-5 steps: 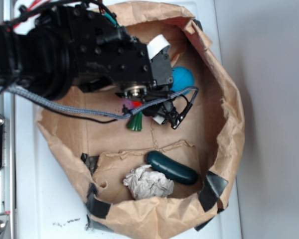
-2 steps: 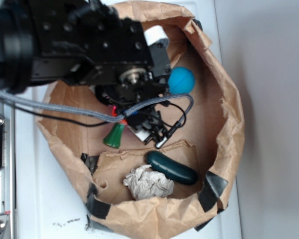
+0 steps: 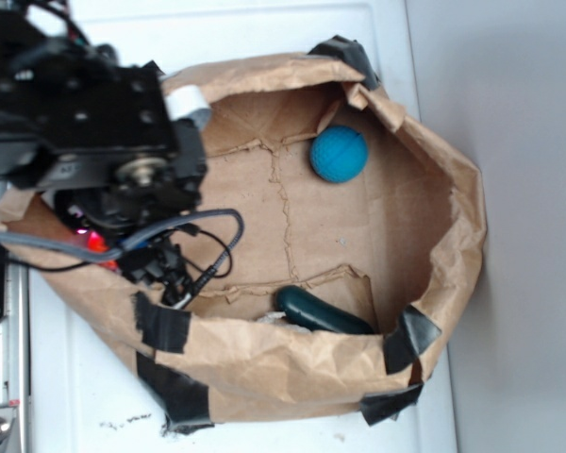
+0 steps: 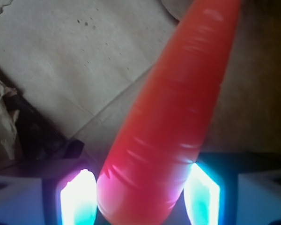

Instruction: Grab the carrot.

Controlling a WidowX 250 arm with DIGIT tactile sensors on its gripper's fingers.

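Observation:
The carrot [image 4: 173,126] fills the wrist view, glossy orange-red, its thick end held between my two glowing fingertips [image 4: 77,197] and its length running up and right. My gripper [image 4: 140,199] is shut on it. In the exterior view the black arm covers the gripper [image 3: 123,255] at the left rim of the paper bag [image 3: 443,236]; only a small red-orange patch of the carrot [image 3: 92,241] shows under the arm. The carrot's green stem is hidden.
Inside the bag lie a blue ball [image 3: 340,154] at the back and a dark green cucumber-shaped toy [image 3: 319,315] near the front wall. Black tape patches [image 3: 162,326] hold the bag's folded rim. A grey cable [image 3: 38,247] loops under the arm.
The arm has moved left across the bag, carrying the carrot from the bag's middle to its left rim. The blue ball is now uncovered. The bag's front wall has shifted and hides the crumpled paper.

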